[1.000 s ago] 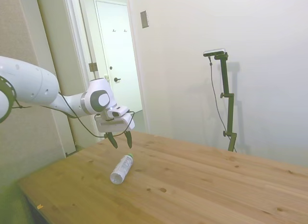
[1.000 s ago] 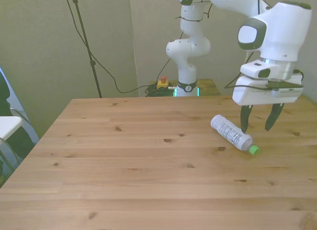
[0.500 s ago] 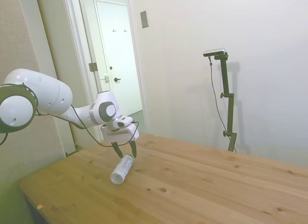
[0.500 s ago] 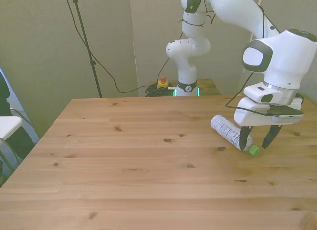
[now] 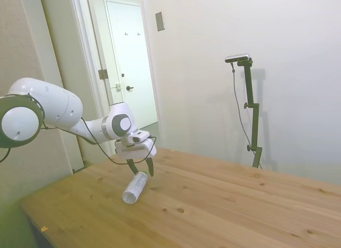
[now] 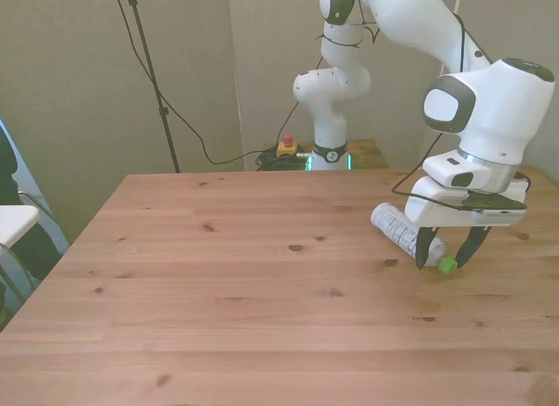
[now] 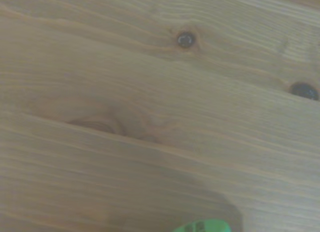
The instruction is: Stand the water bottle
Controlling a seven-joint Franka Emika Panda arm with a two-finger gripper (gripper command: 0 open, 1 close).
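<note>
Bottle down, jaws spread over its neck

Water bottle (image 6: 403,231) lies on its side on the wooden desk (image 6: 262,292), toward the front view's right, green cap (image 6: 447,265) pointing at the camera. The white arm's gripper (image 6: 449,251) hangs low, its jaws released and straddling the cap end.

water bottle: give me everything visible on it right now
The water bottle is small, clear plastic, with a green cap and a white label with dark print. It lies on its side on the wooden table, cap toward the camera in the front view. The open gripper straddles its neck end; contact can't be confirmed.
</note>
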